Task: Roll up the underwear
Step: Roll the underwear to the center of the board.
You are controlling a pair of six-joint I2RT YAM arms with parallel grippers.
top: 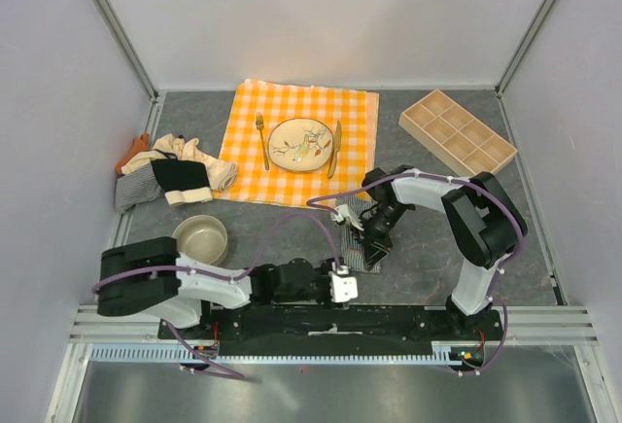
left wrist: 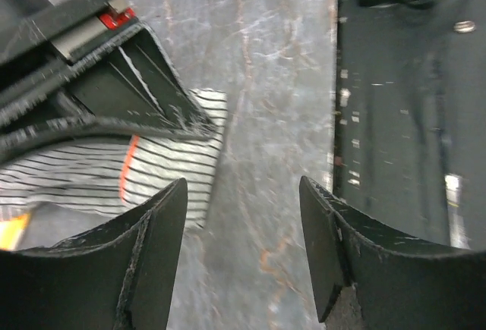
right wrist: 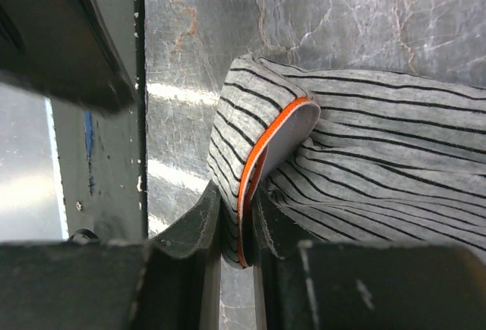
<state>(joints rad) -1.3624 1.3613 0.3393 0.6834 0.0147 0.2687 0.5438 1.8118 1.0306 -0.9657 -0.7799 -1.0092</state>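
Observation:
A grey-and-white striped underwear (top: 362, 240) with an orange-edged band lies on the grey table near the front middle. My right gripper (top: 375, 238) is shut on its folded band edge; the right wrist view shows the cloth (right wrist: 364, 155) pinched between the right gripper's (right wrist: 237, 224) jaws. My left gripper (top: 342, 287) is open and empty just in front of it. In the left wrist view the striped cloth (left wrist: 178, 171) lies to the left of the left gripper (left wrist: 243, 216). A pile of other underwear (top: 170, 175) lies at the far left: orange, cream, black with cream band, striped.
An orange-and-white checked tablecloth (top: 350, 117) at the back holds a plate (top: 300, 144), fork (top: 261, 136) and knife (top: 336, 148). A wooden compartment tray (top: 457, 131) stands back right. A bowl (top: 201, 238) sits front left. The arms' base rail (top: 321, 321) runs along the near edge.

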